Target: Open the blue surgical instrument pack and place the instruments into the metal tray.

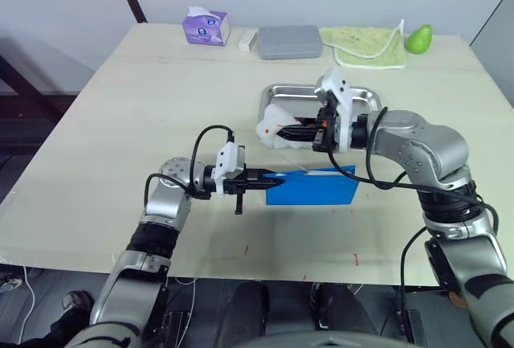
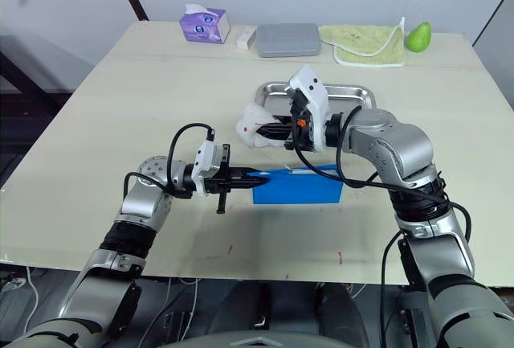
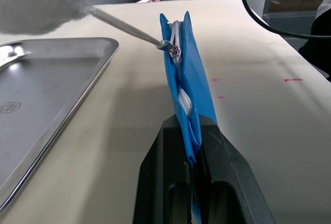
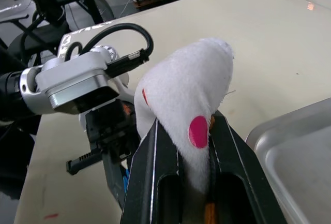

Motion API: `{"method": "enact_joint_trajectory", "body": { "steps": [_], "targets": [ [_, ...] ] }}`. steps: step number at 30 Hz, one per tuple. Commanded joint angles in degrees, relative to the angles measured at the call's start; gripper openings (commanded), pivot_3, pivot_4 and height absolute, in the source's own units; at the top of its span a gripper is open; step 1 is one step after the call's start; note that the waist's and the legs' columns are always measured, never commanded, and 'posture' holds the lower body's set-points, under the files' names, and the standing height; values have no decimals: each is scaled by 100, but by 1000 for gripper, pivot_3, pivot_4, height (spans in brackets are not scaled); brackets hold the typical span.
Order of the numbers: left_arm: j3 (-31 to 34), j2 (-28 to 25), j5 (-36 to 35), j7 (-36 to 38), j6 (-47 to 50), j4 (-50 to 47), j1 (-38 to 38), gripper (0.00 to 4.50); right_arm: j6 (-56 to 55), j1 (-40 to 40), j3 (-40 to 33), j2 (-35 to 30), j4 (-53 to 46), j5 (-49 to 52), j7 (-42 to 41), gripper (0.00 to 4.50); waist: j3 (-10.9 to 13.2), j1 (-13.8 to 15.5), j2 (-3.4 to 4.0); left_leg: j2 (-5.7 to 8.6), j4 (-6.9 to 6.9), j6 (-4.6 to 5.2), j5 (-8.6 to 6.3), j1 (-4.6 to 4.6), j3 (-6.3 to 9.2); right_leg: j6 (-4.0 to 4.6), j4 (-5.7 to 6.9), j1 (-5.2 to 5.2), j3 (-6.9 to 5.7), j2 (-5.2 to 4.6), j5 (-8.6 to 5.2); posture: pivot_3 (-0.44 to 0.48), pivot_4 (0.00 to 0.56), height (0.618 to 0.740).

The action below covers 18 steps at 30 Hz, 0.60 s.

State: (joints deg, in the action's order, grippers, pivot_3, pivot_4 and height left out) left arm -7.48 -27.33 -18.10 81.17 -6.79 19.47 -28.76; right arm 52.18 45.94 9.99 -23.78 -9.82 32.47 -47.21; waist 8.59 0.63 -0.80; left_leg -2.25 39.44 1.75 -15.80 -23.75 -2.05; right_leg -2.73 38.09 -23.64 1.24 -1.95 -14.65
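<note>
Nearest you, your left claw (image 1: 255,177) is pinched on the left end of the blue surgical instrument pack (image 1: 313,186), which stands on its long edge on the tabletop (image 1: 96,163). In the left wrist view the pack's top seam gapes slightly, showing pale lining, and a thin silver pull runs from its zipper towards a white fluffy pom-pom (image 3: 41,1).

Just beyond the pack, your right claw (image 4: 186,146) is pressed together on that pom-pom (image 1: 273,133), which carries a pink dot and hovers over the near left corner of the metal tray (image 1: 281,92). The tray lies flat directly behind the pack.

Along the far edge, left to right, sit a purple tissue box (image 1: 206,26), a small white block (image 1: 248,39), a grey case (image 1: 290,42), a green-edged cloth (image 1: 365,46) and a green pear-shaped object (image 1: 419,38).
</note>
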Motion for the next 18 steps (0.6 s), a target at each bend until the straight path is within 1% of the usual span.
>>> {"method": "enact_joint_trajectory", "body": {
  "steps": [1,4,5,9,13,17,18],
  "targets": [
    [-111,-71,193,38,-90,194,96,0,158,-338,-451,-382,-917,630,-382,60,0,3,0,0,0,0,0,0,2,0,-1,1,-2,-1,0,0,150,736],
    [-114,-62,211,12,-137,268,77,0,418,-666,-406,-678,-1455,948,-500,60,-1,-13,1,-1,0,1,0,1,3,0,-1,1,0,-1,0,0,150,736],
    [-125,-46,229,2,-157,313,56,0,462,-751,-287,-754,-1589,912,-461,60,-1,-18,2,-1,0,1,0,3,2,0,1,1,0,0,0,0,150,736],
    [-124,-4,303,-43,-341,608,-79,0,214,-978,835,-1245,-1984,83,-446,60,-3,-55,2,-1,-1,1,-1,4,4,1,1,2,1,1,-1,0,150,736],
    [-133,25,323,-55,-454,753,-174,0,99,-1046,1234,-1238,-2064,-121,-455,60,-3,-82,0,0,-1,1,-1,2,6,1,0,2,-1,1,-1,0,150,736],
    [-150,36,332,-37,-506,810,-216,0,-227,-1055,1558,-1330,-1765,-536,-624,60,-3,-88,-1,0,-1,1,-1,2,7,1,-1,2,-2,1,-1,0,150,736],
    [-150,37,332,-33,-515,822,-222,0,-285,-1060,1594,-1329,-1702,-593,-660,979,-3,-89,-1,0,-1,1,-1,2,8,1,-2,3,-3,1,-1,0,150,736]
  ]
}}
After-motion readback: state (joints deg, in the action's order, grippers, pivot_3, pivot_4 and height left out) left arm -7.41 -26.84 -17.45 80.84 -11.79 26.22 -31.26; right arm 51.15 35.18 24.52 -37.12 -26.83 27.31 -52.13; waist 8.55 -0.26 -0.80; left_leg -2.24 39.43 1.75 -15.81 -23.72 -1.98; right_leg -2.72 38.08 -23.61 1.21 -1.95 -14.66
